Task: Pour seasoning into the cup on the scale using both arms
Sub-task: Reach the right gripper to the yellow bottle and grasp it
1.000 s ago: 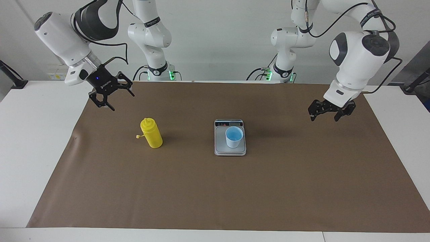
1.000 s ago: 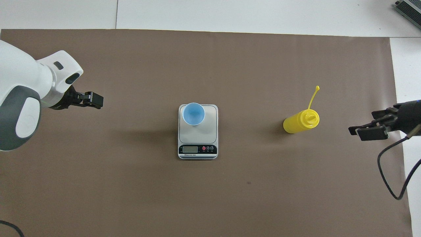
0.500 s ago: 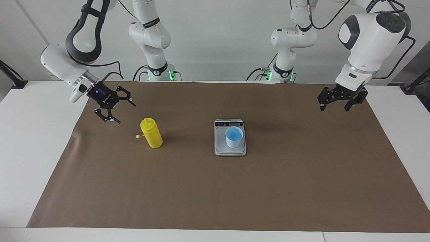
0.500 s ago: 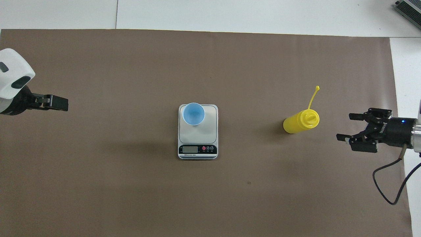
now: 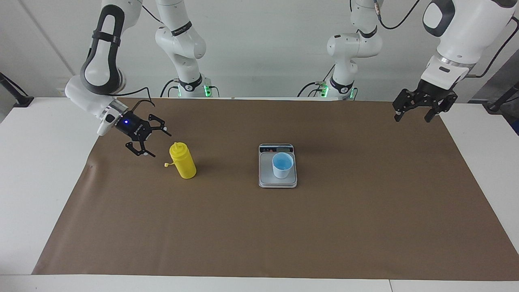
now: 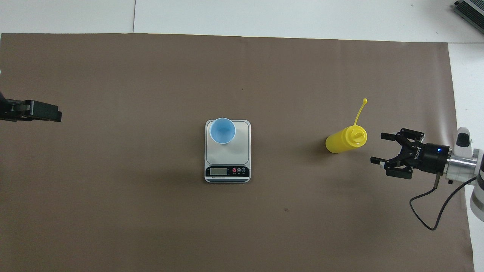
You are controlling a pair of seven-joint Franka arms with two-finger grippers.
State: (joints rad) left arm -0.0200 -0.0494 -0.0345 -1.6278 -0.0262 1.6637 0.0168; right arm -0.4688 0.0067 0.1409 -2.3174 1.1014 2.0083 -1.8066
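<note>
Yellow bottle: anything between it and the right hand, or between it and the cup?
Nothing visible. The right hand, open, is beside the yellow bottle with only bare mat between. Bare mat also runs from bottle to cup on the scale.

White jointed arms, black cables, black tool (blue light).

The facing view looks down from high across the table toward both arm bases, taking in the whole brown mat. The overhead view looks steeply down from above the robots' end, closer in. Both share the mat around the scale, half a turn apart: its display lies toward the robots.
</note>
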